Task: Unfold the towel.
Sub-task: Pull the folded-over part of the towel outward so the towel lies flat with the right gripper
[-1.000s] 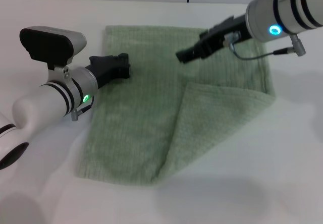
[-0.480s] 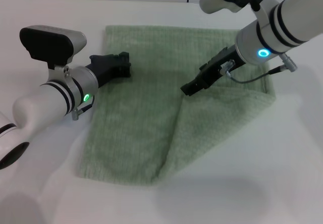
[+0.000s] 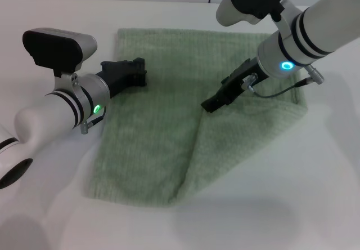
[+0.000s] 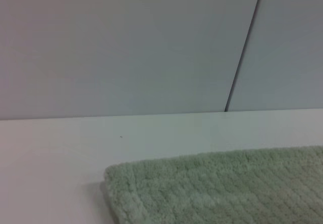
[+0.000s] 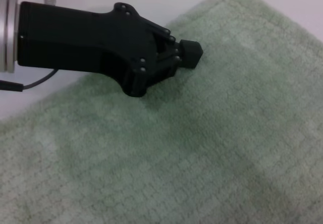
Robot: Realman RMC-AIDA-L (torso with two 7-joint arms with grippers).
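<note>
Sage-green towel [image 3: 169,126] lies on our white desk [image 3: 281,205], its 4 o'clock corner folded inward. Our right tool [image 3: 211,104], fingers closed on nothing, hovers at the flap's tip; left tool [image 3: 135,72], state indiscernible, rests at 10 o'clock. We advise pinching only the top layer.

Robot lab or test bench: bare white tabletop [image 3: 315,182], plain pale wall panels [image 4: 121,47] with dark seam, two robot arms.

Head view high, looking down; right wrist view close over the towel, left facing the wall across the towel's edge.
</note>
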